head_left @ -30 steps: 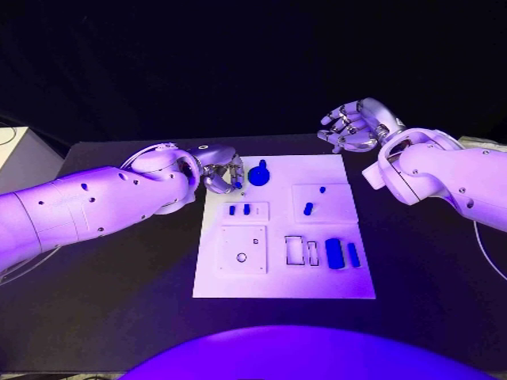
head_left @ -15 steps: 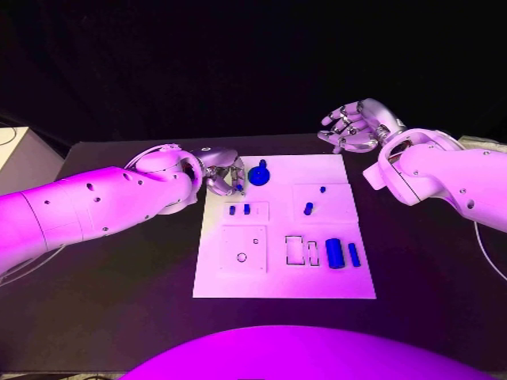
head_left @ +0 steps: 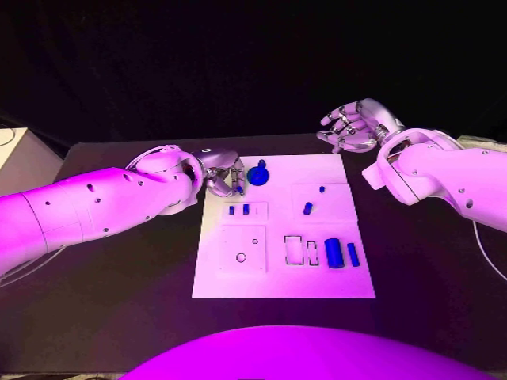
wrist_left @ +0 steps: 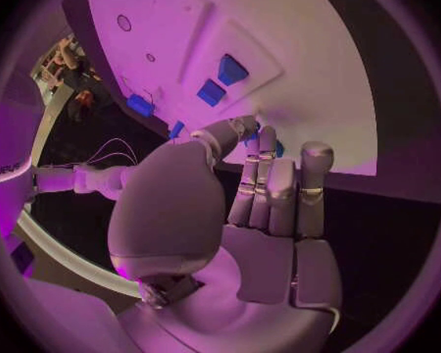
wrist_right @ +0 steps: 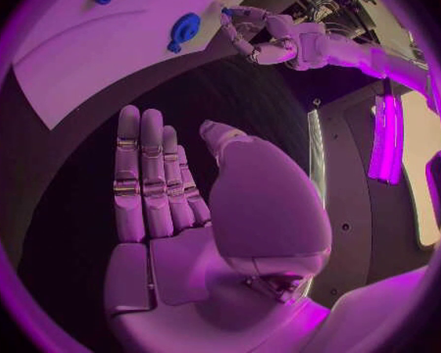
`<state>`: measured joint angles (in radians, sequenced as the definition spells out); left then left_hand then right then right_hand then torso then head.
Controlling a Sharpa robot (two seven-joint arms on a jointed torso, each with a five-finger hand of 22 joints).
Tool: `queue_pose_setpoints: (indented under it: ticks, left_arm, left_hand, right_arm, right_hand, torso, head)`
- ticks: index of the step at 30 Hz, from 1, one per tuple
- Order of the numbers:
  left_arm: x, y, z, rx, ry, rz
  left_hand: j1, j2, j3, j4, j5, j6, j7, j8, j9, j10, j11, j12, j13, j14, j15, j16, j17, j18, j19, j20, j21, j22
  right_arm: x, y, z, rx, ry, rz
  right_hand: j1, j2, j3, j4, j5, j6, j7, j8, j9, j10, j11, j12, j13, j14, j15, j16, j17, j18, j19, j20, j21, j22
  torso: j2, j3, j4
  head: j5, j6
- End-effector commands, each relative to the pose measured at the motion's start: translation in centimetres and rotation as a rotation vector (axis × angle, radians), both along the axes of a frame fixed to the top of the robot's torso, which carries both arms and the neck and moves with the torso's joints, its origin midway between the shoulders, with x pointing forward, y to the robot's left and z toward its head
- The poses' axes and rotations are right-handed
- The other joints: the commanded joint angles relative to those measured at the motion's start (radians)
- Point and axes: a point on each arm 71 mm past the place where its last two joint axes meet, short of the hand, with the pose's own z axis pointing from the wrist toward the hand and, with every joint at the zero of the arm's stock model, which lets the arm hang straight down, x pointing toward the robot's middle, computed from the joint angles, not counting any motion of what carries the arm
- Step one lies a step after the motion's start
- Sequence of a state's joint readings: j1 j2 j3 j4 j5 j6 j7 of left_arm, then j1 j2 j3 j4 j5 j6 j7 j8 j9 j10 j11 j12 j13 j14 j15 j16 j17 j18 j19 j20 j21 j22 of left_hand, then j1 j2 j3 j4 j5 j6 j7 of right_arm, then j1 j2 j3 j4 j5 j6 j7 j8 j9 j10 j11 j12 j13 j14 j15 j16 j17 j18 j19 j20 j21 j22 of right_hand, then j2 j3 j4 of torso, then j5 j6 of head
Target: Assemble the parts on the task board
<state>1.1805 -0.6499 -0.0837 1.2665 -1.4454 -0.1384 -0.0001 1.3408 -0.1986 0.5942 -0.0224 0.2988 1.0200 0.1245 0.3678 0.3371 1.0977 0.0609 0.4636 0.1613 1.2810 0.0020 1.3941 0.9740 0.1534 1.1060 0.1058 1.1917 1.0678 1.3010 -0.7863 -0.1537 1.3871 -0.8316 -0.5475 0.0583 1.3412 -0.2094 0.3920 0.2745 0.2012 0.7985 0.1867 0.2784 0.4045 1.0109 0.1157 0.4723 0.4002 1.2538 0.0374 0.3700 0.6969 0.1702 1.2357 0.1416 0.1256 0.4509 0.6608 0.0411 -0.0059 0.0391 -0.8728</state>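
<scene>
Left hand (head_left: 222,172) hovers at the task board's (head_left: 279,285) far-left corner, fingers curled, grip contents unclear. Round blue part (head_left: 259,173) sits just beside its fingertips. Right hand (head_left: 354,125) partly open, empty, beyond the far-right corner. Best approach: descend slowly, pinch squarely.

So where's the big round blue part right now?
In the head view the round blue part sits at the task board's far-left corner, just beside the left hand's fingertips.
</scene>
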Motion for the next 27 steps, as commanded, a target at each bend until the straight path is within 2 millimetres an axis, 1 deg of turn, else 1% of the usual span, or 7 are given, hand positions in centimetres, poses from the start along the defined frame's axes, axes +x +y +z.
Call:
queue_pose_setpoints:
  ticks: [1,8,21,27]
  left_arm:
    - [-0.11,-0.29,-0.06,0.000,0.016,-0.011]
    - [-0.12,-0.39,-0.08,0.000,0.018,-0.013]
    - [-0.10,-0.45,-0.22,0.006,0.028,-0.013]
    - [-0.10,-0.65,-0.30,0.004,0.030,-0.016]
  left_hand:
    - [-0.004,0.008,-0.005,0.001,-0.003,0.007,0.000,0.003,0.023,0.006,0.000,-0.004,-0.001,0.006,-0.001,0.003,-0.001,-0.017,0.003,0.003,-0.002,-0.001]
    - [-0.004,0.008,-0.005,0.001,-0.003,0.007,0.000,0.003,0.023,0.006,0.000,-0.004,-0.001,0.006,-0.001,0.003,-0.001,-0.017,0.003,0.003,-0.002,-0.001]
    - [-0.004,0.008,-0.006,0.001,-0.004,0.008,-0.001,0.001,0.023,0.008,-0.001,-0.007,-0.001,0.006,-0.002,0.003,0.000,-0.017,0.003,0.002,-0.003,-0.001]
    - [-0.004,0.008,-0.006,0.002,-0.004,0.008,-0.001,0.000,0.024,0.007,-0.001,-0.008,-0.001,0.005,-0.002,0.003,-0.003,-0.016,0.002,0.002,-0.004,-0.003]
  right_arm:
    - [-0.06,0.14,-0.02,-0.007,-0.001,0.015]
    - [-0.06,0.15,-0.02,-0.007,-0.001,0.016]
    - [-0.04,0.18,-0.02,-0.008,0.000,0.016]
    - [-0.04,0.20,-0.03,-0.008,0.000,0.017]
  right_hand:
    - [0.001,-0.008,0.004,0.000,0.004,0.002,0.007,0.005,-0.001,0.001,-0.001,-0.003,-0.001,0.003,0.005,-0.006,-0.001,0.012,0.007,0.003,-0.002,-0.001]
    - [0.001,-0.008,0.004,0.000,0.004,0.002,0.007,0.005,-0.001,0.001,-0.001,-0.003,-0.001,0.003,0.005,-0.006,-0.001,0.012,0.007,0.003,-0.002,-0.001]
    - [0.001,-0.008,0.004,0.000,0.004,0.002,0.007,0.005,-0.001,0.001,-0.001,-0.003,-0.001,0.003,0.005,-0.006,-0.001,0.012,0.007,0.003,-0.002,-0.001]
    - [0.001,-0.008,0.004,0.000,0.004,0.002,0.007,0.005,-0.001,0.001,-0.001,-0.003,-0.001,0.003,0.005,-0.006,-0.001,0.012,0.007,0.003,-0.002,-0.001]
  torso:
    - [0.000,-0.0003,0.0003]
    - [0.000,-0.0010,0.0009]
    - [0.000,-0.0006,0.0004]
    - [0.001,-0.0013,0.0001]
  head:
    - [-0.001,0.000]
    - [0.000,0.000]
    - [0.001,0.000]
    - [0.000,0.000]
